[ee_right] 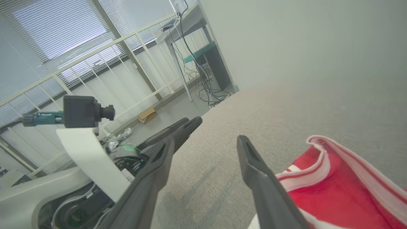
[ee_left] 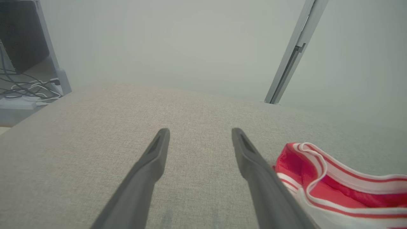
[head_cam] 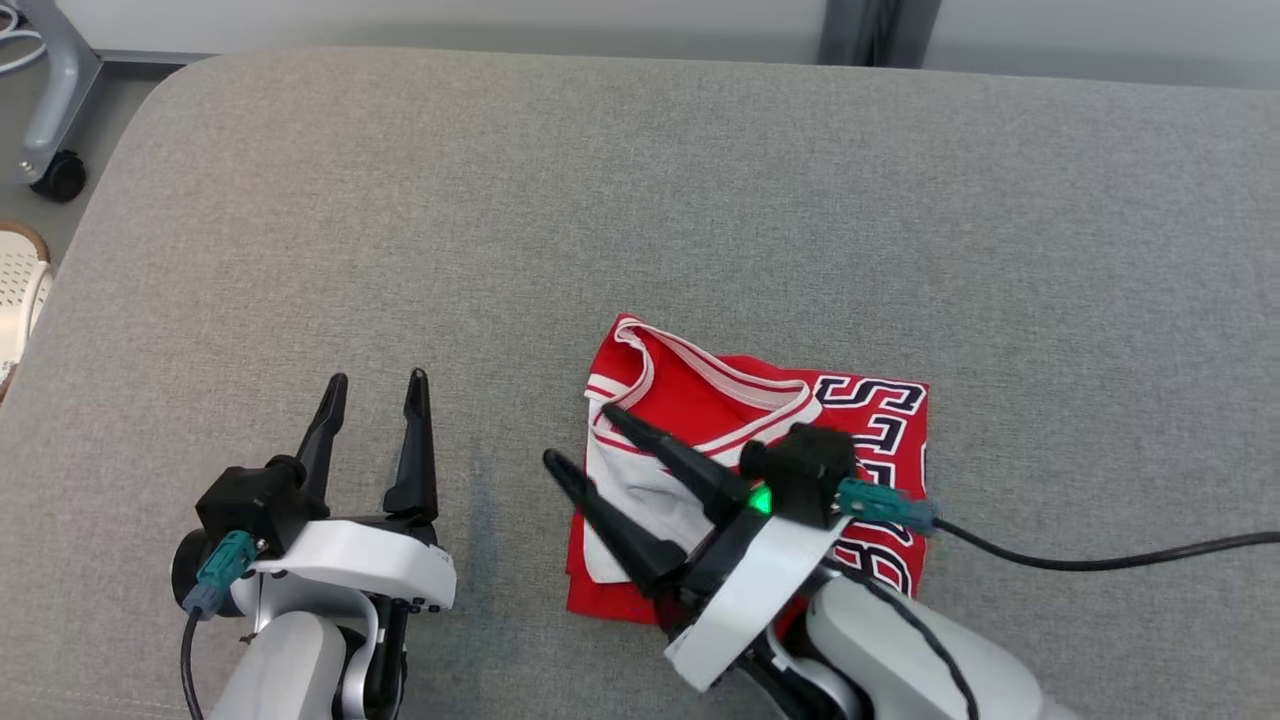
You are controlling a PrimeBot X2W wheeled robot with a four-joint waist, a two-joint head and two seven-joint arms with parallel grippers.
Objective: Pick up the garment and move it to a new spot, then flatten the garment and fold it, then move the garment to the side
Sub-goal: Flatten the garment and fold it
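Here's the garment (head_cam: 720, 395), a red jersey with white trim and dark lettering. It is folded into a rough rectangle and lies flat on the grey cushion (head_cam: 640, 180), just right of centre in the lower half of the head view. White-edged openings show along its upper left, and the lettering runs down its right side.

The right gripper (head_cam: 578, 435) comes in from the lower right and angles up and left across the garment's left part. Its jaws are spread wide with nothing between them. The upper finger lies over the pale inner fabric, and the tip of the lower one pokes past the garment's left edge, over bare cushion. I cannot tell whether either finger touches the cloth. A green light glows at the gripper's base, and a black cable (head_cam: 1100, 555) trails off to the right edge.

At the lower left, the left gripper (head_cam: 378, 378) points up the frame over bare cushion, well clear of the garment, jaws apart and empty. In its own wrist view the garment's trimmed corner sits at the lower right, beside the right-hand finger.

A caster (head_cam: 62, 175) shows on the floor at the upper left.
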